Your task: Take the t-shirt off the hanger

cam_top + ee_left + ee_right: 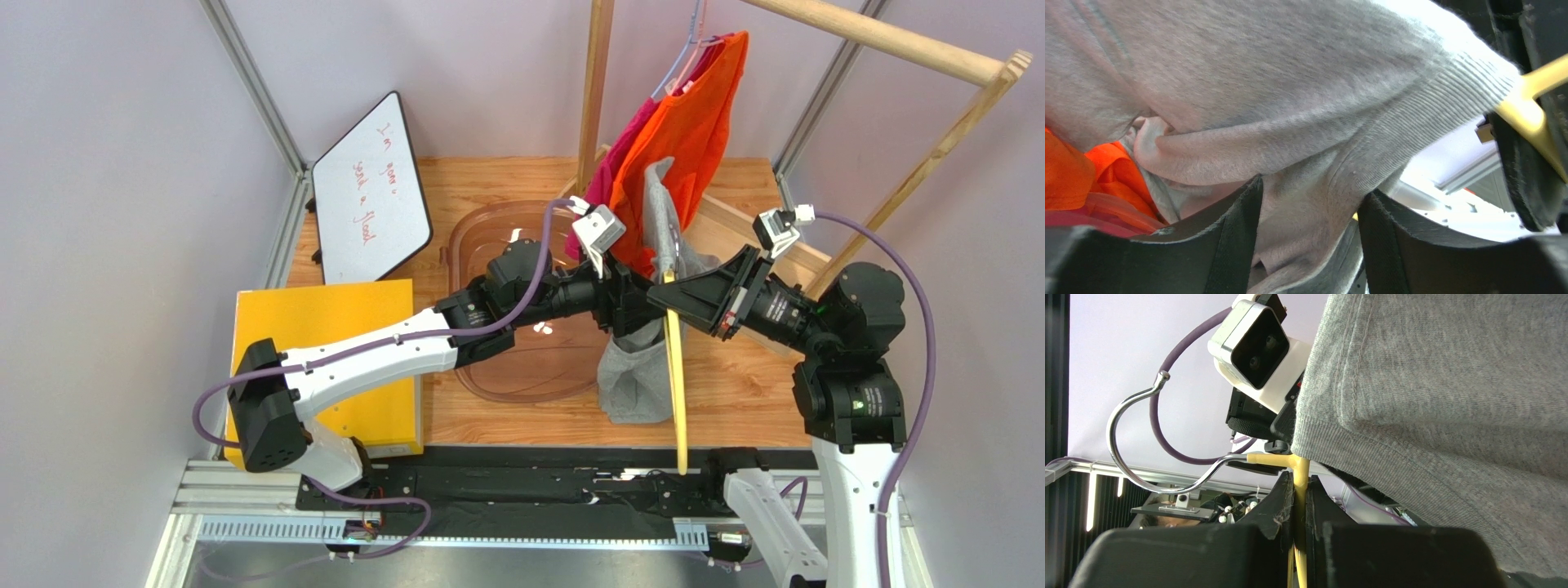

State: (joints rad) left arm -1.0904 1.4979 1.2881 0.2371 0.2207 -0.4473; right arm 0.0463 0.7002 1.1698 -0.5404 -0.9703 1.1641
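A grey t-shirt point(635, 368) hangs on a yellow hanger point(676, 380) held in the air over the table's middle. My right gripper point(682, 298) is shut on the hanger's yellow stem point(1300, 471) just below its metal hook point(1137, 416), with my fingers point(1281, 505) pressed to both sides. The grey shirt point(1444, 386) fills the upper right of that view. My left gripper point(648, 300) meets it from the left. Its jaws point(1309, 208) are closing on a bunched fold of the grey shirt point(1290, 92) near the ribbed collar. The hanger's yellow arm point(1530, 104) shows at the right.
An orange shirt point(693, 135) and a pink garment point(620, 153) hang on the wooden rack point(859, 31) behind. A clear plastic tub point(491, 233) lies under my left arm. A whiteboard point(368, 190) and a yellow box point(325, 319) stand at the left.
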